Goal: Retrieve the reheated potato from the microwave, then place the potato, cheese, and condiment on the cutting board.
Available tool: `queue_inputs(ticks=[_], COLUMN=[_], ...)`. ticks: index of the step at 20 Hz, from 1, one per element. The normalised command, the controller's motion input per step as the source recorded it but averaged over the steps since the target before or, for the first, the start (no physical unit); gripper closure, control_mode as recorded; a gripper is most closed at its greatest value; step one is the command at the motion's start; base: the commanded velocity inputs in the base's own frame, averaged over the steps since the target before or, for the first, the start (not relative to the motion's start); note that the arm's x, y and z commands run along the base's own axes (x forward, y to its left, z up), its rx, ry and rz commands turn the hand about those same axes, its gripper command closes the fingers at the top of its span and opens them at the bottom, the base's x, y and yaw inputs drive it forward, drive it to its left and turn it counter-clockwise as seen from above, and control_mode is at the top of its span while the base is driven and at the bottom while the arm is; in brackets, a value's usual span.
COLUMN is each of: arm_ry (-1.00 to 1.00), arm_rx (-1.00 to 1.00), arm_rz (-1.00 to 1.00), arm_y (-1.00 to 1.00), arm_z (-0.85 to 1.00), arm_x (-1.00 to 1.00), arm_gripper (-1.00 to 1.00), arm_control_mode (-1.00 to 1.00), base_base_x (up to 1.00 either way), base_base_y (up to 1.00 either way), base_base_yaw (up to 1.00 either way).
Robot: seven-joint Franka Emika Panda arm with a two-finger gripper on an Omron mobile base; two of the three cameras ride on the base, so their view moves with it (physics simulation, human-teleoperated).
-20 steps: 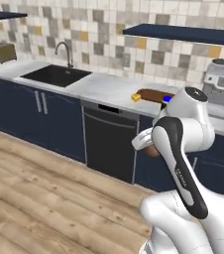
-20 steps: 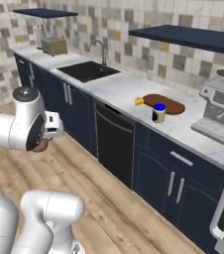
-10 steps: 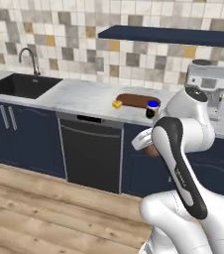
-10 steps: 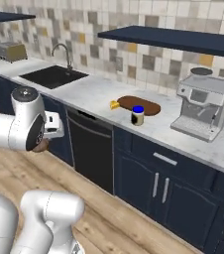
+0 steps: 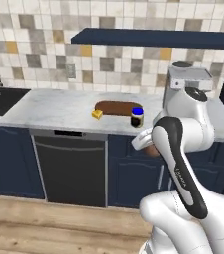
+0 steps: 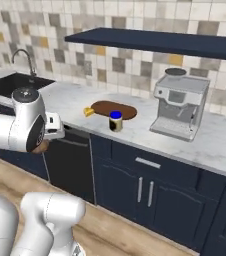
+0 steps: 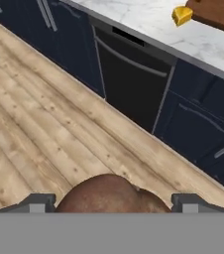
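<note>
A reddish-brown potato (image 7: 106, 194) sits between my gripper's (image 7: 112, 202) two fingertips, which are shut on it. From the base views the gripper (image 5: 146, 145) (image 6: 46, 139) hangs in front of the dark cabinets, below counter height, with the potato (image 5: 153, 150) (image 6: 40, 147) under the hand. On the counter lies the oval wooden cutting board (image 5: 118, 107) (image 6: 116, 110) (image 7: 218, 12). The yellow cheese (image 5: 97, 114) (image 6: 88, 111) (image 7: 182, 15) rests at its left end. The blue-lidded condiment (image 5: 137, 117) (image 6: 116, 121) stands at its front edge. The microwave is out of view.
A steel coffee machine (image 5: 188, 82) (image 6: 180, 106) stands on the counter right of the board. A dishwasher (image 5: 69, 166) (image 7: 129, 74) sits below the cheese, a sink (image 6: 15, 82) far left. A dark shelf (image 5: 153, 38) runs above. Wooden floor lies before the cabinets.
The whole scene has slid left in both base views, so the base has moved right along the counter. The arm keeps its pose with the potato in the gripper.
</note>
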Motion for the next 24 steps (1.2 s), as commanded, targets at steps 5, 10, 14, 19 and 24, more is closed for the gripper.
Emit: queue_inputs(ticks=[5, 10, 14, 19, 24], arm_ry=[0.0, 0.0, 0.0, 0.0, 0.0], arm_rx=[0.0, 0.0, 0.0, 0.0, 0.0], arm_rz=[0.0, 0.0, 0.0, 0.0, 0.0], arm_y=[0.0, 0.0, 0.0, 0.0, 0.0], arm_z=[0.0, 0.0, 0.0, 0.0, 0.0], arm_x=[0.0, 0.0, 0.0, 0.0, 0.0], arm_gripper=[1.0, 1.0, 1.0, 1.0, 1.0], arm_control_mode=[1.0, 1.0, 1.0, 1.0, 1.0], base_base_x=[0.59, 0.7, 0.71, 0.65, 0.61], base_base_y=[0.29, 0.4, 0.43, 0.47, 0.42], base_base_yaw=[-0.3, -0.18, -0.18, -0.25, -0.28])
